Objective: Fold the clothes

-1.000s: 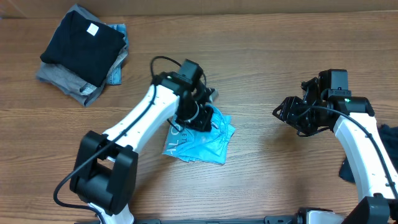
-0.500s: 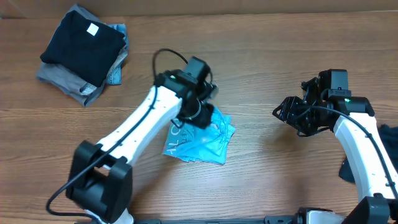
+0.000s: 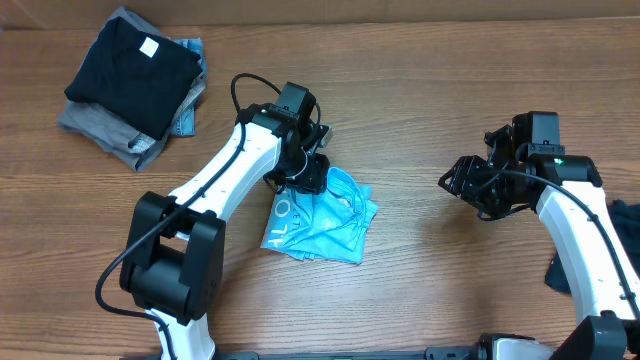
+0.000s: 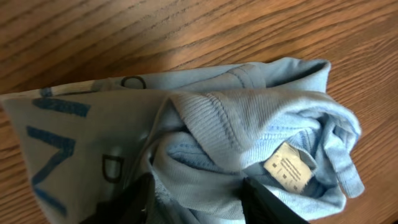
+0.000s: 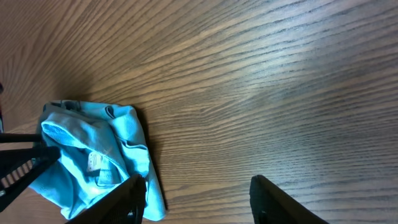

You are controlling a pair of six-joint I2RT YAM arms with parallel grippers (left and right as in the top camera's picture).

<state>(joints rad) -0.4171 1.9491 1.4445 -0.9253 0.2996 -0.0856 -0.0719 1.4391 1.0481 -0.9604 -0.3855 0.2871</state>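
A crumpled light blue shirt [image 3: 322, 222] with dark lettering lies in the middle of the table. It fills the left wrist view [image 4: 205, 124], collar and white label [image 4: 288, 167] facing up. My left gripper [image 3: 306, 172] is at the shirt's back left edge. Its fingers [image 4: 199, 202] are spread apart, with collar fabric lying between them. My right gripper [image 3: 462, 182] is open and empty, hovering over bare wood to the right of the shirt. The shirt shows at the lower left of the right wrist view [image 5: 93, 155], left of the right gripper's fingers [image 5: 202, 202].
A stack of folded clothes [image 3: 135, 80], dark navy on top of grey and denim, sits at the back left corner. A dark cloth [image 3: 622, 250] lies at the right edge of the wooden table [image 3: 430, 290].
My left gripper has moved from over the shirt's middle back and left to its edge, uncovering more of the shirt. The right arm has not moved.
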